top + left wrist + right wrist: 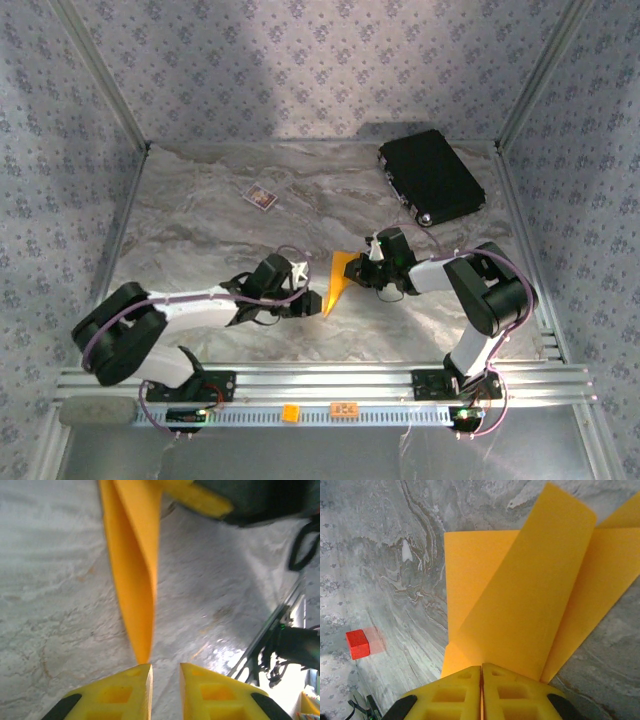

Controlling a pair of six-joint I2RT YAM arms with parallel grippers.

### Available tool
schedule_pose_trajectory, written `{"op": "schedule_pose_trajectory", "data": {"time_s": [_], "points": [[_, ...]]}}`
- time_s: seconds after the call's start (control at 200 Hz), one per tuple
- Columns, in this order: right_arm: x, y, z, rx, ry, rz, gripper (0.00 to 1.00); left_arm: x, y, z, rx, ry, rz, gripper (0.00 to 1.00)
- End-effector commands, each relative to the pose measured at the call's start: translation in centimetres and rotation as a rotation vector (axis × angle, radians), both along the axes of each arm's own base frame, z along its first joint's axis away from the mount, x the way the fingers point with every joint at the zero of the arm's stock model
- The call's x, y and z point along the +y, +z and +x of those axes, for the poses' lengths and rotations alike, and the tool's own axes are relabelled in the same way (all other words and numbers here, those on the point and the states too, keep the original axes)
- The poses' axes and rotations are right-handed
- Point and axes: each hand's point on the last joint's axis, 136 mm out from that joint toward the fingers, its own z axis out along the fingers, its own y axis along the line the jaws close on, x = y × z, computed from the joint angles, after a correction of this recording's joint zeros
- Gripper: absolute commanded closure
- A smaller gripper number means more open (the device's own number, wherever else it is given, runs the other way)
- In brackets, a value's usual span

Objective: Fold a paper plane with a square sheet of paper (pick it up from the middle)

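Two arms are bolted at the near edge of the table [190,235]; a tiny orange tag [290,411] sits on the rail between their bases.

Left gripper [165,672]: jaws parted by a narrow gap, nothing between them; the pointed end of the paper plane [135,580] lies just ahead of one fingertip; whether they touch cannot be told.

Right gripper [481,672]: jaws closed on the broad end of the paper plane; folded layers fan out beyond the fingers.

Position of the paper plane: between the two grippers, near the table centre, narrow end toward the left gripper.

Farther back: small picture card [261,195] left of centre; black case [432,177] at the far right corner, well apart from the paper plane.
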Motion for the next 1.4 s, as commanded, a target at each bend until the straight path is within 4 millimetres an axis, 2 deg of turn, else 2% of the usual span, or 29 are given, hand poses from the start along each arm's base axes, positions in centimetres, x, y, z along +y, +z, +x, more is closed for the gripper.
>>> {"op": "schedule_pose_trajectory", "data": {"time_s": [0.0, 0.15, 0.385, 0.56, 0.865, 1.039, 1.214, 1.399], "points": [[-3.4, -5.3, -2.6, 0.143, -0.071, -0.193, 0.89, -0.4, 1.9, 1.6, -0.062, 0.023, 0.006, 0.79], [-3.4, -5.2, -2.6, 0.144, -0.074, -0.192, 0.89, -3.5, 3.0, 3.3, -0.061, -0.025, -0.036, 0.85], [-3.3, -5.2, -2.5, 0.145, -0.074, -0.188, 0.89, -6.1, -0.2, 4.8, 0.005, -0.049, -0.003, 0.91], [-3.3, -5.1, -2.5, 0.143, -0.075, -0.184, 0.89, -5.6, -3.3, 5.3, 0.026, -0.032, 0.074, 0.93], [-2.8, -4.0, -2.0, 0.117, -0.06, -0.154, 0.88, -2.5, -7.3, 2.9, 0.106, -0.002, 0.158, 0.97], [-2.2, -1.1, -0.8, 0.055, -0.034, -0.113, 0.87, -2.0, -8.3, 1.6, 0.136, -0.019, 0.16, 1.0], [-1.2, 2.1, -0.2, -0.039, 0.027, -0.068, 0.86, -1.9, -8.3, 1.6, 0.132, -0.025, 0.161, 1.0], [0.9, 2.5, -0.5, -0.051, 0.08, -0.038, 0.86, -2.0, -8.5, 1.6, 0.135, -0.023, 0.159, 1.0]]}}
